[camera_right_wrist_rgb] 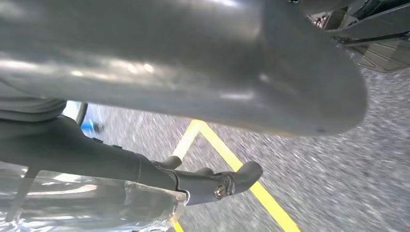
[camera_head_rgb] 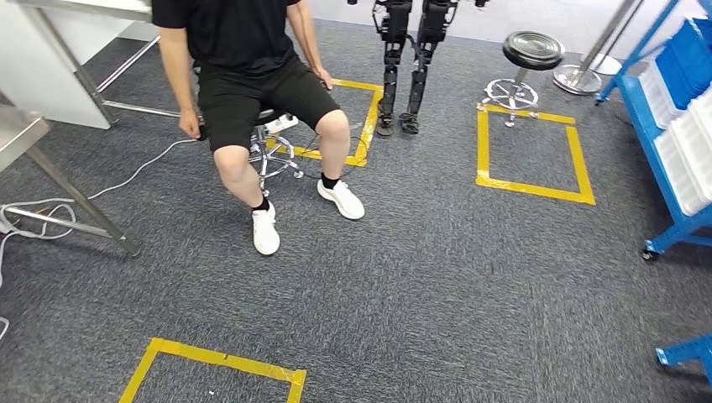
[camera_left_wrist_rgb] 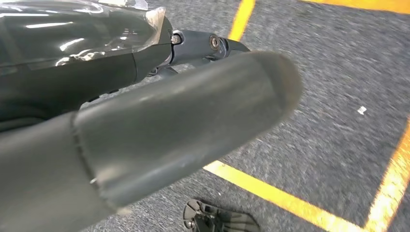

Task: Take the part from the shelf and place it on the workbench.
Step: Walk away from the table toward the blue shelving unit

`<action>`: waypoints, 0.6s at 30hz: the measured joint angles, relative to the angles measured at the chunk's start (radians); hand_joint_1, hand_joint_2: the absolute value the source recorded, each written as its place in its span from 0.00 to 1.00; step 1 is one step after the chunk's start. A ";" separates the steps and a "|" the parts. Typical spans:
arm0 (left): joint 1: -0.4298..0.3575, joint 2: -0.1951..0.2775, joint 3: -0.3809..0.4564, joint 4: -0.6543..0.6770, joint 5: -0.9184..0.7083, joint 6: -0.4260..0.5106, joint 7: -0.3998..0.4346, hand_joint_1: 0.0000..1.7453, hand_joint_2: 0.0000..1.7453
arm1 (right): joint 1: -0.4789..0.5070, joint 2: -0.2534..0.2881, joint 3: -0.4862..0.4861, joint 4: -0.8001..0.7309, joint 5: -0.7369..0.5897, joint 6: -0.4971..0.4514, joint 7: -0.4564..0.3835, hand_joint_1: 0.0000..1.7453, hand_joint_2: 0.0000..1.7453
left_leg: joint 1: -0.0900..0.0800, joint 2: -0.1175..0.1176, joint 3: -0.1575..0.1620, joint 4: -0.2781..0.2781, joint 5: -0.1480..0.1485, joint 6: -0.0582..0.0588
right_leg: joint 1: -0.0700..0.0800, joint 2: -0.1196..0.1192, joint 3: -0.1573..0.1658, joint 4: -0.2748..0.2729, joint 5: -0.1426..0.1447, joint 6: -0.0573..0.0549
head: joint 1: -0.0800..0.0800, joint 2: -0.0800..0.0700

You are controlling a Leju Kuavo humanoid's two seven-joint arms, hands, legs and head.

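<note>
The blue shelf (camera_head_rgb: 672,126) with white bins stands at the right edge of the head view; I cannot make out a part in it. My left hand (camera_left_wrist_rgb: 145,106) hangs over the grey carpet, its thick thumb apart from the dark straight fingers (camera_left_wrist_rgb: 212,46), and holds nothing. My right hand (camera_right_wrist_rgb: 193,87) hangs the same way, its fingers (camera_right_wrist_rgb: 217,183) stretched out and nothing between them and the thumb. A metal table (camera_head_rgb: 25,143) stands at the left edge.
A person (camera_head_rgb: 252,75) in black sits on a stool ahead on the left, feet on the carpet. Another robot's legs (camera_head_rgb: 407,67) stand behind, with a round stool (camera_head_rgb: 529,54) beside them. Yellow tape squares (camera_head_rgb: 529,155) mark the floor. Cables (camera_head_rgb: 50,210) lie by the table.
</note>
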 joint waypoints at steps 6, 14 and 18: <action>-0.004 -0.003 -0.003 0.000 -0.022 -0.022 -0.043 0.00 0.00 | -0.013 -0.007 -0.007 -0.001 -0.017 0.012 0.000 0.00 0.00 | -0.006 0.061 0.020 -0.003 -0.013 -0.029 | 0.019 -0.055 0.117 -0.222 0.075 -0.013 | -0.001 0.000; 0.001 -0.002 -0.011 0.000 -0.051 -0.062 -0.068 0.00 0.00 | -0.004 -0.011 -0.031 -0.001 -0.059 0.010 -0.014 0.00 0.00 | 0.005 -0.059 -0.110 0.292 -0.157 -0.049 | 0.005 0.040 0.127 -0.231 0.089 -0.045 | -0.006 0.000; 0.003 0.008 -0.028 0.000 -0.068 -0.072 -0.068 0.00 0.00 | 0.006 -0.009 -0.057 -0.001 -0.074 -0.002 -0.025 0.00 0.00 | 0.017 -0.124 -0.039 0.090 -0.024 -0.048 | 0.010 0.094 0.125 -0.219 0.085 -0.039 | -0.006 0.000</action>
